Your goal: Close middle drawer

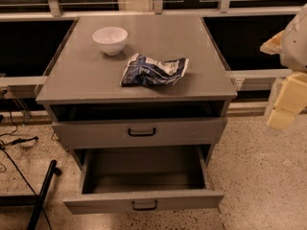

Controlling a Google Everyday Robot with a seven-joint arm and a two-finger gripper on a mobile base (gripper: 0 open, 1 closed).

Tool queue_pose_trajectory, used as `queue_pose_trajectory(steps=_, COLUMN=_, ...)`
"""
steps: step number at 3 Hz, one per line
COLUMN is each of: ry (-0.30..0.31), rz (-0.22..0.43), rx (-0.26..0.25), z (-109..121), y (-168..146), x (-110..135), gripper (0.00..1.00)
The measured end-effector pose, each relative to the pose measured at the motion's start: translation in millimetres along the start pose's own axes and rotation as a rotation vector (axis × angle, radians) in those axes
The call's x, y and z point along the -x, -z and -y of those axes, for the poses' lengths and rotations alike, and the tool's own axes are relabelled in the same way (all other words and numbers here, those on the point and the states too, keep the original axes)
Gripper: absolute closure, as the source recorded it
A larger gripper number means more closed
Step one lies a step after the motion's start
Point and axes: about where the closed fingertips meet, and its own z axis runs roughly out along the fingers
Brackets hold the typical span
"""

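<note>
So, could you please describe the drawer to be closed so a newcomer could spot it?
Find the grey cabinet with a white bowl and crumpled bag on top; the gripper hangs off to its right. Under the barely open upper drawer sits the middle drawer, the only one pulled far out, its deep grey box showing.

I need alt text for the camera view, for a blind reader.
The middle drawer of a grey cabinet stands pulled far out and empty. The end effector hangs at the right edge, apart from it. A white bowl and a crumpled bag lie on top.
</note>
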Motion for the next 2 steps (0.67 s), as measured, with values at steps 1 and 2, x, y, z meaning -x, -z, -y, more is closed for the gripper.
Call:
queue_pose_trajectory(steps=1, ry=0.000, rz=0.000, rx=0.000, z=0.0, y=0.0, x=0.0, gripper=0.00)
queue_pose_trajectory(steps=2, ry=-0.031, rz=0.026, rx=-0.009, z=-0.9, y=-4.6, x=-3.2, gripper=0.14)
